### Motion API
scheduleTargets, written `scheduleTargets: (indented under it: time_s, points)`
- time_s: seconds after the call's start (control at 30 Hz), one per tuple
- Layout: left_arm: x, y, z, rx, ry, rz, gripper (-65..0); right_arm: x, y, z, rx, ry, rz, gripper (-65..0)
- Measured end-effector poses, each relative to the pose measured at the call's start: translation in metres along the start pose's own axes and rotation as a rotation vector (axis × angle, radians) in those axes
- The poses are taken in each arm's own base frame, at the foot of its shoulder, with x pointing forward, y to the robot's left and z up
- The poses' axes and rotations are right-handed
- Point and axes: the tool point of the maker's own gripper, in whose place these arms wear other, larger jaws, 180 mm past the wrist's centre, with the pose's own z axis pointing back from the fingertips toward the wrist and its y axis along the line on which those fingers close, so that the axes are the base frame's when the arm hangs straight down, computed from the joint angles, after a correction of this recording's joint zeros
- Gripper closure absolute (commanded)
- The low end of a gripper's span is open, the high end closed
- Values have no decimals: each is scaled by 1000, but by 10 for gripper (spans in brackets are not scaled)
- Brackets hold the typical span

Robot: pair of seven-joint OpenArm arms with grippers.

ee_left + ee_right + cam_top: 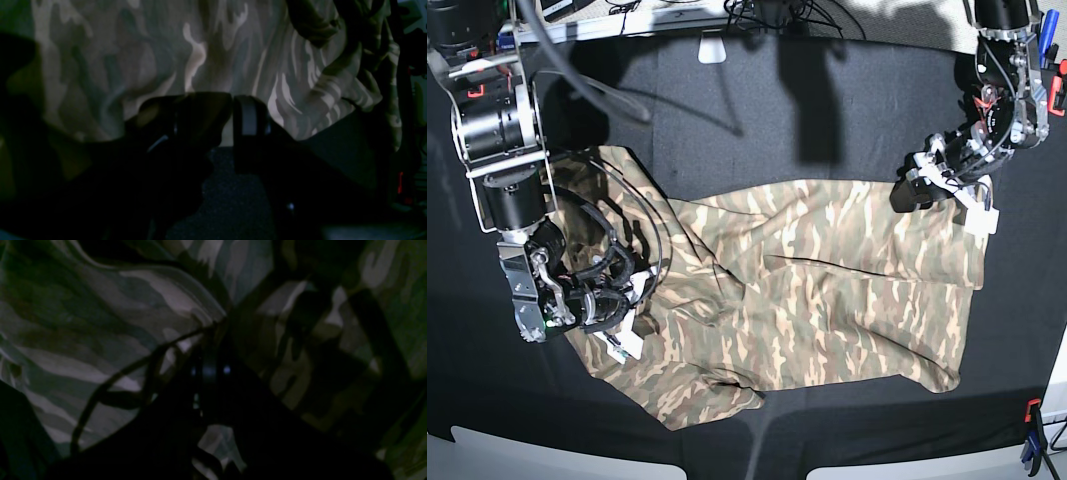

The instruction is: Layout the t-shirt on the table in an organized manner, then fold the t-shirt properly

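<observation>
The camouflage t-shirt (827,290) lies spread but wrinkled across the black table (827,120), with a bunched part at its left. My left gripper (905,192) sits at the shirt's upper right corner. In the left wrist view its fingers (248,116) stand close together, over the t-shirt's edge, with the table (230,200) below. My right gripper (627,325) rests on the bunched left part. In the right wrist view the right gripper (211,340) is shut, and folds of the t-shirt (100,323) converge at its tips.
A red clamp (1055,90) and a blue clamp (1032,440) sit at the table's right edge. Cables (767,15) and a white block (713,48) lie along the far edge. A light rim (527,455) runs along the near edge.
</observation>
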Motion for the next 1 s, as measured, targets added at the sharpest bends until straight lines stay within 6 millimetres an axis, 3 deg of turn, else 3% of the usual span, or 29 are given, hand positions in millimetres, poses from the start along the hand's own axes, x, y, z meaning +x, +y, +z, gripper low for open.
scheduleTargets:
  time_s: [0.13, 0.57, 0.8, 1.0]
  points:
    - [0, 0, 0, 0, 0, 0, -192, 8, -4, 11, -17, 32, 35, 0]
    - [0, 0, 0, 0, 0, 0, -192, 74, -33, 66, -116, -57, 93, 0]
    - [0, 0, 0, 0, 0, 0, -192, 94, -65, 96, -286, -45, 167, 0]
    - [0, 0, 0, -1, 0, 1, -192, 114, -71, 109, -332, -106, 201, 0]
